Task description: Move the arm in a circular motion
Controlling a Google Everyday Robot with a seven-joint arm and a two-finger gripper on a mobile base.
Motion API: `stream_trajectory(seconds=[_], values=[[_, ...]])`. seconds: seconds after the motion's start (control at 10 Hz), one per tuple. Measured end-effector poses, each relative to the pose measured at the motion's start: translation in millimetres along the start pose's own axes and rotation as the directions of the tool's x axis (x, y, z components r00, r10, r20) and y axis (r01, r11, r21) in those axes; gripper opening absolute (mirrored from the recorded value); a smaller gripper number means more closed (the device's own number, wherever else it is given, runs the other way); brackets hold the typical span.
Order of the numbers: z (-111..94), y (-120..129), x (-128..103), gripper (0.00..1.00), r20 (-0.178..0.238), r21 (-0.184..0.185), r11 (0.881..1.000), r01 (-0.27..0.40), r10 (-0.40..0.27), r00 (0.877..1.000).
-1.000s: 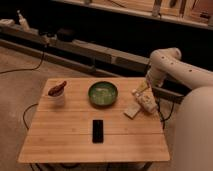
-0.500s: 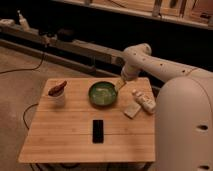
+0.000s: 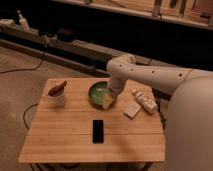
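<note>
The arm [image 3: 150, 75] is large, glossy and white. It reaches in from the right, bends at a bulbous joint [image 3: 121, 65] above the table's back edge and points down. Its small beige gripper [image 3: 107, 101] hangs at the right rim of a green bowl [image 3: 97, 91], low over the wooden table [image 3: 60, 140]. Whether the gripper touches the bowl cannot be told. The arm's thick base segment [image 3: 190, 125] fills the right side of the view.
A white cup [image 3: 58, 96] with a brown object in it stands at the table's left. A black phone [image 3: 98, 131] lies in the middle front. A white bottle [image 3: 145, 101] and a flat pale packet [image 3: 132, 109] lie at the right. Shelving and cables run behind.
The arm has swung left, from the table's right edge by the white items to the green bowl, and the gripper has stayed at about the same height.
</note>
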Motion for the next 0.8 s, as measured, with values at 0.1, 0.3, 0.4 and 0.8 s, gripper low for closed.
stream_trajectory(seconds=[0.1,0.3,0.4,0.8], values=[[0,-5,-13,0.80,0.014,-0.010,1.000,0.029,-0.029,0.999],[-8,-5,-52,0.80,0.055,-0.073,0.994,0.078,-0.074,0.996],[-11,-4,-68,0.80,0.070,-0.095,0.992,0.077,-0.071,0.995],[-17,19,-129,0.80,0.097,-0.184,0.981,-0.064,0.082,0.992]])
